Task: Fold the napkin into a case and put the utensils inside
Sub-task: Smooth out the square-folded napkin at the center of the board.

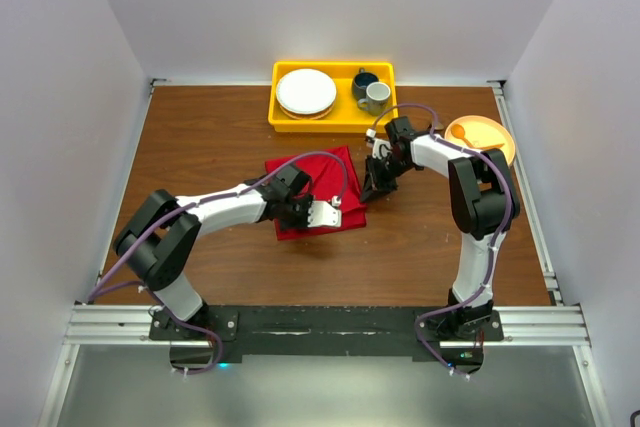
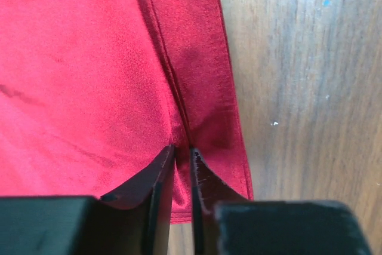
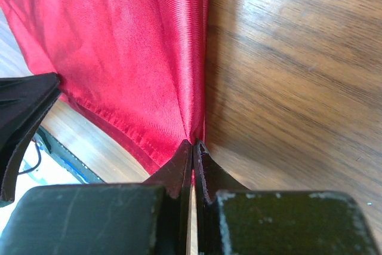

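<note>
The red napkin (image 1: 318,173) lies partly folded on the wooden table, in front of the yellow tray. My left gripper (image 1: 330,210) rests on its near right part and is closing on a raised fold of the cloth (image 2: 77,76) close to the hemmed edge, with the jaws (image 2: 182,148) around red fabric. My right gripper (image 1: 368,190) is at the napkin's right edge and is shut on the folded cloth (image 3: 131,46), with the fingertips (image 3: 194,143) pressed together on it. No gold utensils can be made out in any view.
A yellow tray (image 1: 283,122) at the back holds white plates (image 1: 306,92) and two mugs (image 1: 370,90). An orange plate (image 1: 480,136) sits at the right edge of the table, beside the right arm. White walls close in the table.
</note>
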Available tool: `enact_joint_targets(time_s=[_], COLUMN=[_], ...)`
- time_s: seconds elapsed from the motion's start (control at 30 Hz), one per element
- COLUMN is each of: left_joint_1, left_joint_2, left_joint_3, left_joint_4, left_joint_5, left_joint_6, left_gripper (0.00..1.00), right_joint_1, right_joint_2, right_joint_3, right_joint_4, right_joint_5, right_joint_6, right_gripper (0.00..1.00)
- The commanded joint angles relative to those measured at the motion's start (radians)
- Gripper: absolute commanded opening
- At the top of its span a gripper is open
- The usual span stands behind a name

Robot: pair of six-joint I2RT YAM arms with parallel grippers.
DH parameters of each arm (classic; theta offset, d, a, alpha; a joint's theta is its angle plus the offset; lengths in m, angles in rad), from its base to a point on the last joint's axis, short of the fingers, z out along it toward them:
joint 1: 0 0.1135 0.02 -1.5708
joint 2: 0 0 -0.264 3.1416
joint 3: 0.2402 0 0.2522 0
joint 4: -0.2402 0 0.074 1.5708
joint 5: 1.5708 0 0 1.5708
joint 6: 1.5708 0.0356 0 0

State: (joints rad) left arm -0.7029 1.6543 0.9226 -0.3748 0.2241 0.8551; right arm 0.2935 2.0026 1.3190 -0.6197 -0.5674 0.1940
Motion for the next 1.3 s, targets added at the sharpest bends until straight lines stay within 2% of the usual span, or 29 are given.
enact_joint_targets(time_s=[0.0, 0.17, 0.47, 0.5, 0.53, 0.57, 0.6, 0.73, 1.0, 1.27], left_joint_1=[-0.001, -0.001, 0.003, 0.003, 0.003, 0.003, 0.002, 0.002, 0.002, 0.016], left_joint_2=[-0.034, -0.060, -0.106, -0.102, -0.097, -0.093, -0.084, -0.056, -0.004, 0.002], left_joint_3=[0.032, 0.035, 0.018, 0.015, 0.015, 0.013, 0.012, 0.009, 0.012, 0.016], left_joint_4=[-0.030, -0.029, -0.038, -0.038, -0.041, -0.038, -0.033, -0.023, -0.022, -0.030], left_joint_5=[0.021, 0.004, -0.011, -0.011, -0.003, 0.000, 0.000, 0.003, 0.004, 0.011], left_joint_6=[0.009, 0.002, 0.035, 0.033, 0.033, 0.027, 0.016, 0.005, 0.015, 0.022], left_gripper=[0.13, 0.00, 0.00, 0.04, 0.15, 0.32, 0.36, 0.41, 0.39, 0.20], right_joint_1=[0.007, 0.016, 0.015, 0.015, 0.015, 0.016, 0.016, 0.015, 0.016, 0.016], right_joint_2=[-0.031, -0.044, -0.065, -0.067, -0.065, -0.061, -0.057, -0.050, -0.031, -0.027], right_joint_3=[0.048, 0.055, 0.052, 0.049, 0.048, 0.045, 0.043, 0.042, 0.059, 0.066], right_joint_4=[-0.015, -0.029, -0.051, -0.049, -0.046, -0.046, -0.048, -0.045, -0.054, -0.060], right_joint_5=[-0.019, -0.038, -0.043, -0.043, -0.042, -0.042, -0.040, -0.037, -0.042, -0.046], right_joint_6=[-0.013, -0.005, -0.010, -0.008, -0.007, -0.007, -0.007, -0.002, -0.008, -0.011], right_gripper=[0.00, 0.00, 0.00, 0.00, 0.00, 0.00, 0.00, 0.00, 0.00, 0.00])
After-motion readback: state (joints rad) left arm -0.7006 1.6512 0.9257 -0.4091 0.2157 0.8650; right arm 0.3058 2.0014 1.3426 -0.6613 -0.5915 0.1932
